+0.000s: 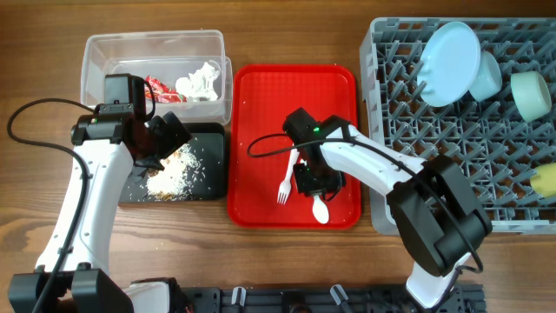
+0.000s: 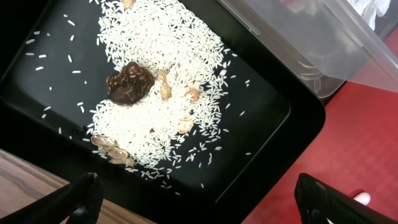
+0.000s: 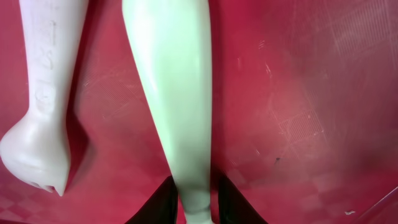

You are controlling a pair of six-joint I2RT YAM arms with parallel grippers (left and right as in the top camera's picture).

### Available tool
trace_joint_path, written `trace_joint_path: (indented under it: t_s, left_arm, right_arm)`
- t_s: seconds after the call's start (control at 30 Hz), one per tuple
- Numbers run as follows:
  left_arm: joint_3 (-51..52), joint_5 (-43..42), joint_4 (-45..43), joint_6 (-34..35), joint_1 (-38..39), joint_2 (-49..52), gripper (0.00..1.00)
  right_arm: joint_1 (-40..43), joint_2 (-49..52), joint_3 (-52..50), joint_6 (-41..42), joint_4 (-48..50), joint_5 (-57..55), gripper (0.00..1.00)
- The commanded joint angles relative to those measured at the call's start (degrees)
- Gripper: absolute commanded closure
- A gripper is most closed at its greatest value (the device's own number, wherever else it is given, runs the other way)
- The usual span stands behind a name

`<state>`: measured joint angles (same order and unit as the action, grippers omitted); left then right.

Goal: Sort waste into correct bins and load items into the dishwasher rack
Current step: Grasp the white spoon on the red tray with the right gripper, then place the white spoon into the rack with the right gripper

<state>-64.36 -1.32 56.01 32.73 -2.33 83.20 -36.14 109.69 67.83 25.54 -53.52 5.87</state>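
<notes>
Arms come in from the near edge of the table [image 1: 52, 35]. The left arm rises along the left side and bends inward, so the left claw [image 1: 168, 136] hangs over the shallow black tray [image 1: 215, 143]. The right arm stretches from the lower right to the red serving tray [image 1: 252, 96], with the right claw [image 1: 314, 180] pointed down at its floor.

The left claw is spread wide, its 2 fingertips [image 2: 84, 198] far apart with nothing between them. The right claw's 2 fingertips [image 3: 163, 200] sit tight against either side of the white plastic spoon [image 3: 171, 93], pinching its handle. The spoon lies on the red tray, and the white plastic fork [image 3: 46, 74] lies just beside it on the left.

The black tray holds the rice scraps [image 2: 155, 56], a white heap with a dark brown lump [image 2: 129, 82] and a few tan bits. The clear tub [image 1: 94, 54] behind it holds the red snack wrapper [image 1: 158, 87] and the crumpled white tissue [image 1: 200, 80].

The grey dishwasher rack [image 1: 391, 113] on the right carries 4 items:
- the pale blue plate [image 1: 449, 50], tilted up among the pegs
- the pale blue bowl [image 1: 486, 78]
- the mint green bowl [image 1: 530, 94]
- the yellow cup [image 1: 546, 180], near the rack's front right corner
</notes>
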Motion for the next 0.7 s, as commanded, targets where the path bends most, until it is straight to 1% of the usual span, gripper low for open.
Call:
trace_joint_path:
  t_s: [0.0,0.07,0.13,0.23,0.3,0.37,0.43,0.47,0.5,0.57,0.67]
  left_arm:
    - [-0.2,0.8,0.4,0.8,-0.3,-0.9,0.00]
    - [-0.2,0.8,0.4,0.8,-0.3,-0.9,0.00]
    - [-0.2,0.8,0.4,0.8,-0.3,-0.9,0.00]
    - [-0.2,0.8,0.4,0.7,-0.3,-0.9,0.00]
    - [-0.2,0.8,0.4,0.8,-0.3,-0.9,0.00]
    - [-0.2,0.8,0.4,0.8,-0.3,-0.9,0.00]
    - [-0.2,0.8,0.4,0.8,-0.3,-0.9,0.00]
    - [-0.2,0.8,0.4,0.7,-0.3,-0.9,0.00]
    - [-0.2,0.8,0.3,0.7,-0.3,-0.9,0.00]
    - [-0.2,0.8,0.3,0.7,-0.3,-0.9,0.00]
    - [-0.2,0.8,0.3,0.8,-0.3,-0.9,0.00]
  right_arm:
    - [-0.3,1.6,-0.8,0.6,-0.5,-0.9,0.84]
    - [-0.3,1.6,-0.8,0.6,-0.5,-0.9,0.89]
    - [-0.3,1.6,-0.8,0.4,-0.5,-1.0,0.96]
    - [0.8,-0.5,2.3,-0.1,-3.1,-1.7,0.96]
    - [2.5,-4.2,5.4,-0.3,-6.1,-5.5,0.96]
    - [6.1,-10.8,9.8,-3.2,-8.6,-9.0,0.96]
    - [13.3,-19.7,11.2,-5.0,-9.0,-11.6,0.96]
    - [16.0,-21.7,11.2,-6.1,-9.1,-11.6,0.96]
    - [19.8,-23.3,11.2,-8.5,-9.8,-11.6,0.96]
    - [25.2,-23.0,10.7,-13.3,-12.0,-11.6,0.96]
    - [27.9,-21.8,6.1,-15.1,-11.1,-11.6,0.95]
